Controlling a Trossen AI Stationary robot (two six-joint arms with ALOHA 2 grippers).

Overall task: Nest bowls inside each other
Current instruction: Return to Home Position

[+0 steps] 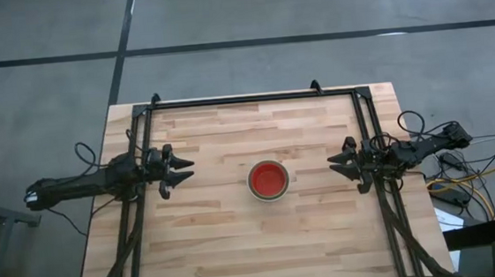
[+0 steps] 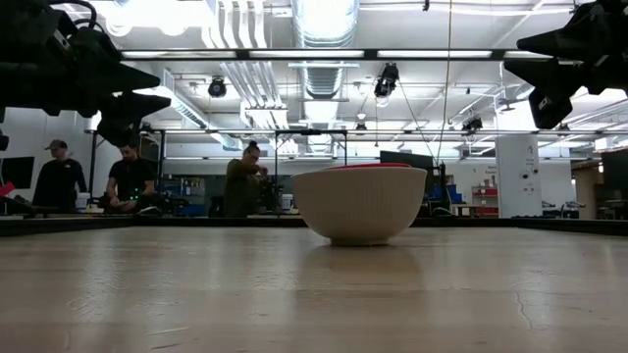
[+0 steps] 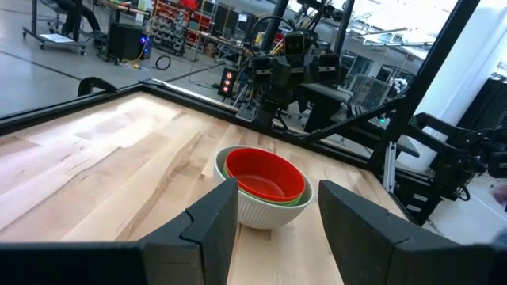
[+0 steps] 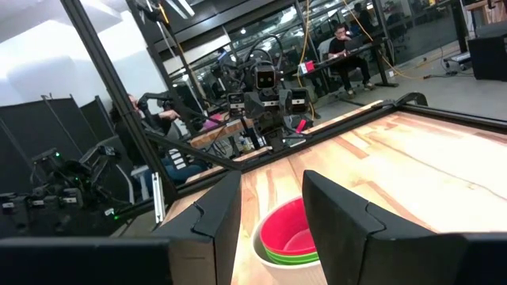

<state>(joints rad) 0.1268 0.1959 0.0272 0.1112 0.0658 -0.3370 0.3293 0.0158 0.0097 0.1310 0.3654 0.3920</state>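
High view centre: red plastic bowl (image 1: 268, 180) nested in green bowls (image 3: 297, 199) inside pale white-grey bowl (image 3: 257, 214); left pincer (image 1: 183, 171), right pincer (image 1: 338, 165) released; seemingly finished.

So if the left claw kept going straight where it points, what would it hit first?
Probably the nested bowls. The left gripper, open, aims at them from the side, and its wrist view frames the red bowl between its fingers. Its height is unclear, so it might skim over.

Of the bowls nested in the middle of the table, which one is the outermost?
The pale white-grey bowl. It stands on the table and holds the others: a green bowl shows only as a rim inside it, and the red bowl sits innermost.
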